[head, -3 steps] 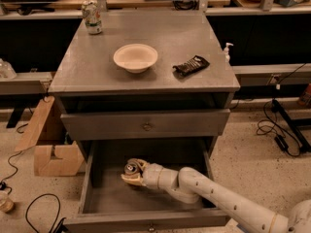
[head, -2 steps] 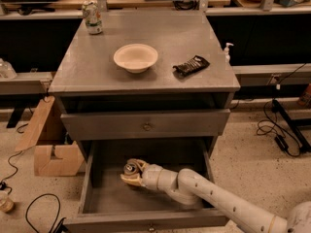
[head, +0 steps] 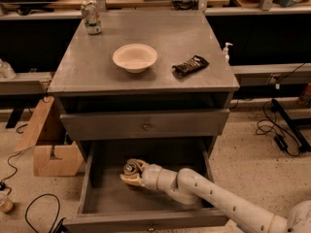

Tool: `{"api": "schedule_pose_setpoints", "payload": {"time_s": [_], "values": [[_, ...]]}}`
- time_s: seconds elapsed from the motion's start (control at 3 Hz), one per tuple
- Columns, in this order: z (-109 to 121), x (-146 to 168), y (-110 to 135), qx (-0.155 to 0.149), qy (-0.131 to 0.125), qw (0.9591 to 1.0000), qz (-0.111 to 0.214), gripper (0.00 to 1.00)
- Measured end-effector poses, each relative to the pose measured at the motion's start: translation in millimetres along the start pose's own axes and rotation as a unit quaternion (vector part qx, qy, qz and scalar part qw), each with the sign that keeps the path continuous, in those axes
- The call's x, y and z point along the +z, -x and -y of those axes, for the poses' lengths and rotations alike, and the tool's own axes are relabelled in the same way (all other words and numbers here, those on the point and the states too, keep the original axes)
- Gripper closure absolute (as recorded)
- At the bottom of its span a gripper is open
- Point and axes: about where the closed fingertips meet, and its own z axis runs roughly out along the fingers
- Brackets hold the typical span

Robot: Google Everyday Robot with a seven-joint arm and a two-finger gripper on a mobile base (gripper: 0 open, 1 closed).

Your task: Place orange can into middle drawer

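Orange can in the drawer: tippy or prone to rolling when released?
Probably tippy: the orange can is slim and looks upright in the hand, low inside the open middle drawer. If it falls, its round body would likely roll on the flat drawer floor. Smooth metal, so possibly slippery.

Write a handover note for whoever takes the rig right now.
Gripper: reaching into the open middle drawer, opening around the orange can.
Can: upright, inside the drawer. I cannot tell whether it touches the drawer floor.
Done: drawer is open, can is in it.
Left: finish releasing the can, pull the arm out.
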Motion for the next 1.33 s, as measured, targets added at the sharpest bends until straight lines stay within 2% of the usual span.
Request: {"api": "schedule_pose_setpoints", "payload": {"time_s": [0.33,0.67,1.0,1.33], "values": [[-1.6,1.9,0.9,0.0,0.002,1.0,0.001,0.28],[-2.7,3.1,1.4,0.0,0.003,1.0,0.001,0.05],[-3.3,3.8,1.8,0.0,0.004,1.0,0.002,0.0],[-3.3,3.9,1.8,0.0,0.004,1.0,0.002,0.0]]}}
